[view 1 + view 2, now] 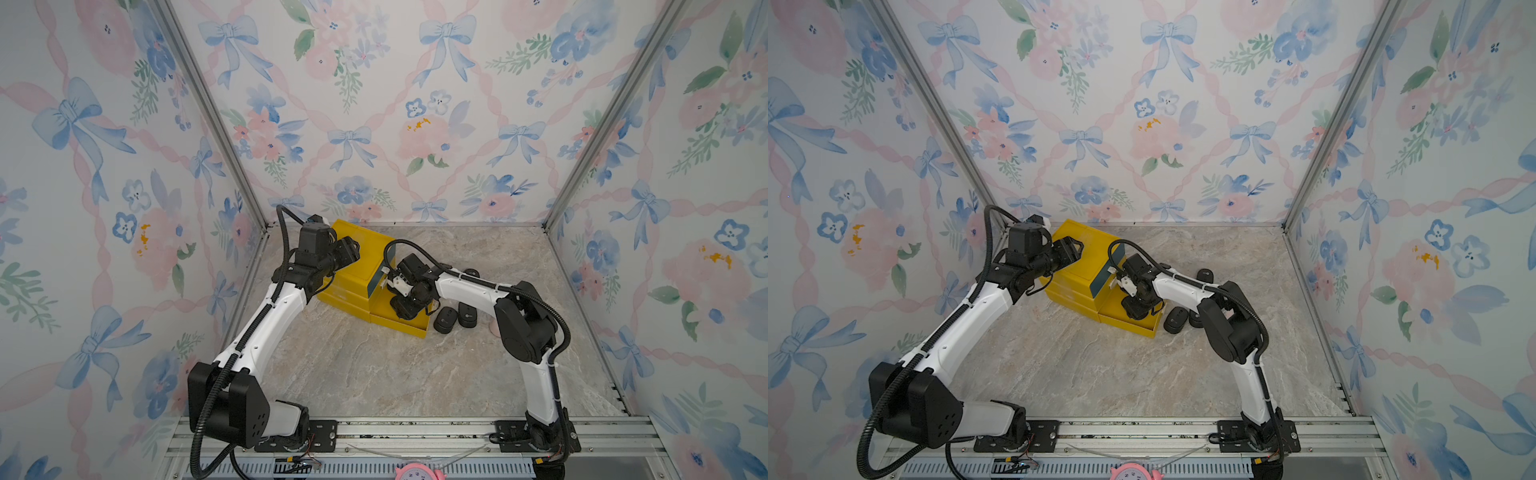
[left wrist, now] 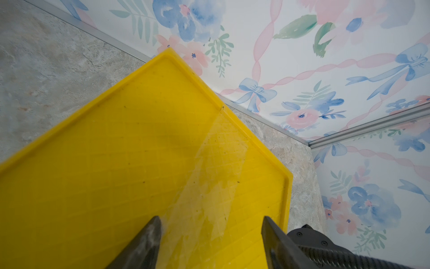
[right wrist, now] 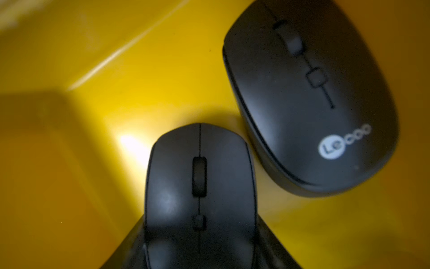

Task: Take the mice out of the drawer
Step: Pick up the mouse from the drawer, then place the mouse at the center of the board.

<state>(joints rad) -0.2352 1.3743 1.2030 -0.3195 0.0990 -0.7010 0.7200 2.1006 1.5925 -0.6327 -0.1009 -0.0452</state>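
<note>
The marble table (image 1: 374, 365) carries a yellow cabinet (image 1: 370, 262) at about 11 o'clock from its middle. The cabinet's bottom drawer (image 1: 399, 326) is pulled out toward 5 o'clock.

The left gripper (image 2: 211, 223) rests over the cabinet top. Its jaws are well apart and hold nothing. It looks placed to steady the cabinet.

The right gripper (image 1: 403, 309) reaches down into the drawer. In the right wrist view its jaws flank one mouse closely on both sides. That picture is blurred, so I cannot tell whether they are pressing on it yet.

Of the mice, four are out on the table. A pair (image 1: 444, 320) lies side by side just at 3 o'clock of the drawer. A lone mouse (image 1: 471, 273) lies at 12 o'clock of that pair, partly hidden behind the right arm. A pink one is mostly hidden by that arm.

Two are left inside the drawer:
- The flanked mouse (image 3: 200, 186) lies on the drawer floor between the jaws.
- The logo mouse (image 3: 309, 93) lies just beside it, at about 1 o'clock in the wrist view, with its pale mark up.

I judge the task a little past halfway, with four mice out and two to go. The step in hand is the pick of the fifth mouse. After that, the logo mouse is the last one visible in the drawer.
</note>
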